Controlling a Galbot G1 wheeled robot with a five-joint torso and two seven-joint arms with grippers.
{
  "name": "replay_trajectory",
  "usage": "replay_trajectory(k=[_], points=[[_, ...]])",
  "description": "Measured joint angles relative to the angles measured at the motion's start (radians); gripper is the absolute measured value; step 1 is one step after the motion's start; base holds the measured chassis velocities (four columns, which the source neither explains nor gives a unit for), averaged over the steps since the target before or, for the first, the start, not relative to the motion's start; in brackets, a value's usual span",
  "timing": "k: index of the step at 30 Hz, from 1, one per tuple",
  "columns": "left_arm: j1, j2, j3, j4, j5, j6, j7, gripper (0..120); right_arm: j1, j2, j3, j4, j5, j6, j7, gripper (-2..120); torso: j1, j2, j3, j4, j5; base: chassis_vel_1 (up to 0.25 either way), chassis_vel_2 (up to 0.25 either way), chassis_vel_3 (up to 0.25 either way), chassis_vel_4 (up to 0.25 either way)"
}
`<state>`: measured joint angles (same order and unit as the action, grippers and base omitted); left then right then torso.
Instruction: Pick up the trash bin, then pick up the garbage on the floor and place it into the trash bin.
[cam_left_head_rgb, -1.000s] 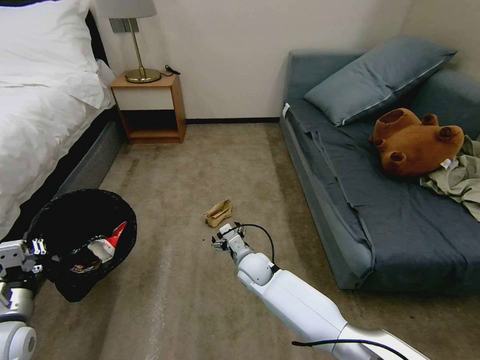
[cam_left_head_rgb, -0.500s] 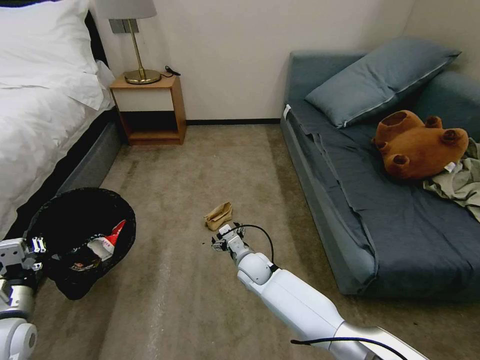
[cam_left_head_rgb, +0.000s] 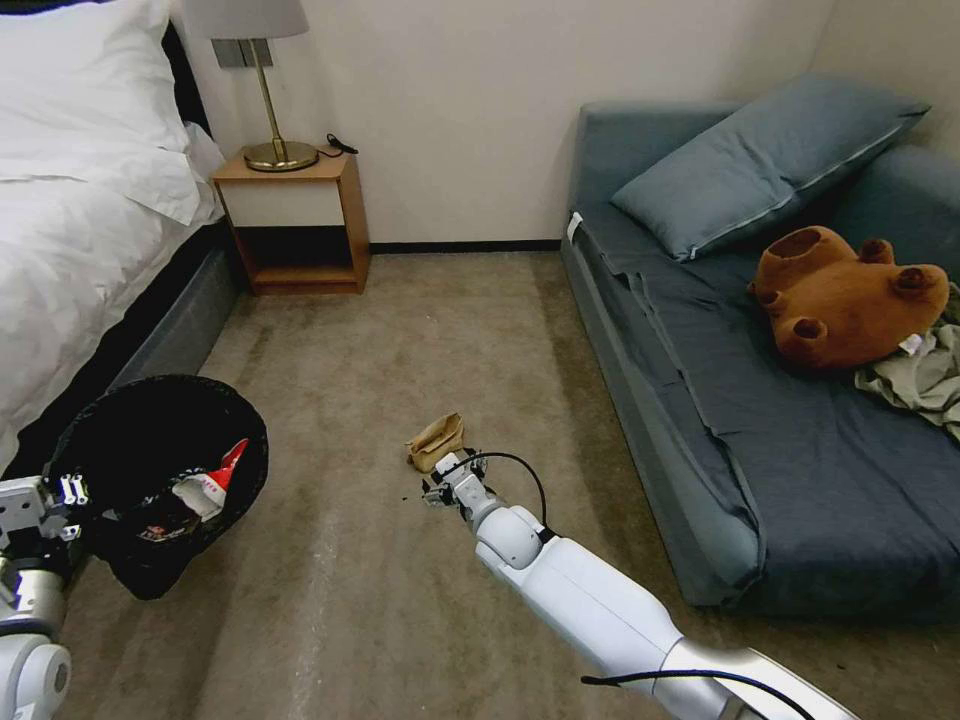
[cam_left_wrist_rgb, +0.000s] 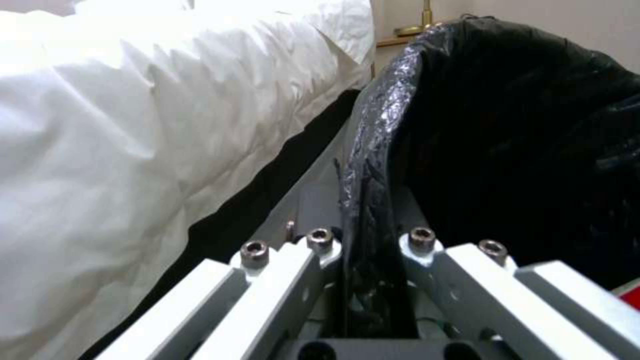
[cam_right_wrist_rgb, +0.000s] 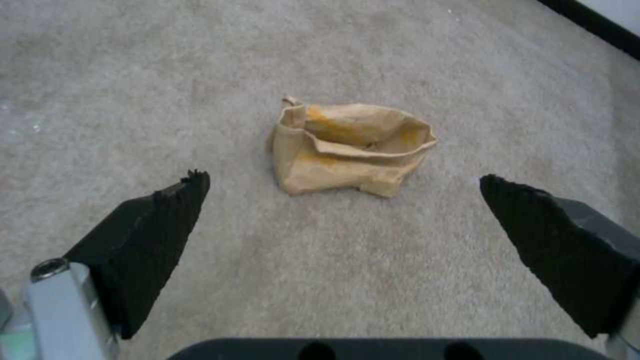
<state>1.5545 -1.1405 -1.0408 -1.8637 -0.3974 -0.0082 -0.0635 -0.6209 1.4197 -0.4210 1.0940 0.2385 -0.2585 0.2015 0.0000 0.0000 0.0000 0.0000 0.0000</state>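
Note:
The trash bin (cam_left_head_rgb: 150, 450), lined with a crinkly black bag, hangs at the lower left, held by its rim (cam_left_wrist_rgb: 373, 165) in my shut left gripper (cam_left_head_rgb: 60, 500). A red-and-white wrapper (cam_left_head_rgb: 210, 485) and other litter lie inside it. One piece of garbage, a crumpled brown paper bag (cam_left_head_rgb: 436, 440) (cam_right_wrist_rgb: 350, 150), lies on the carpet in the middle. My right gripper (cam_left_head_rgb: 440, 482) hovers just short of the bag, open, with the bag ahead of and between its two black pads (cam_right_wrist_rgb: 150, 225) and apart from them.
A white bed (cam_left_head_rgb: 70, 230) runs along the left, a wooden nightstand (cam_left_head_rgb: 295, 215) with a lamp stands against the back wall, and a blue sofa (cam_left_head_rgb: 760, 420) with a plush bear and an olive cloth fills the right. Bare carpet (cam_left_head_rgb: 400, 330) lies between them.
The whole head view has shifted slightly, so the camera moved. My right gripper has edged a little closer to the brown paper bag. The left gripper still holds the bin.

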Motion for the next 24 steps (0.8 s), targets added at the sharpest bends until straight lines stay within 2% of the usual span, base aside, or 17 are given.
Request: replay_trajectory(k=[24], points=[[0.012, 0.005, -0.014, -0.001, -0.011, -0.003, 0.004, 4, -0.011, 0.007, -0.006, -0.015, -0.024, 0.003, -0.022, 100, 0.000, 0.000, 0.000, -0.0001, 0.0000, -0.062, 0.058, 0.060, -0.058]])
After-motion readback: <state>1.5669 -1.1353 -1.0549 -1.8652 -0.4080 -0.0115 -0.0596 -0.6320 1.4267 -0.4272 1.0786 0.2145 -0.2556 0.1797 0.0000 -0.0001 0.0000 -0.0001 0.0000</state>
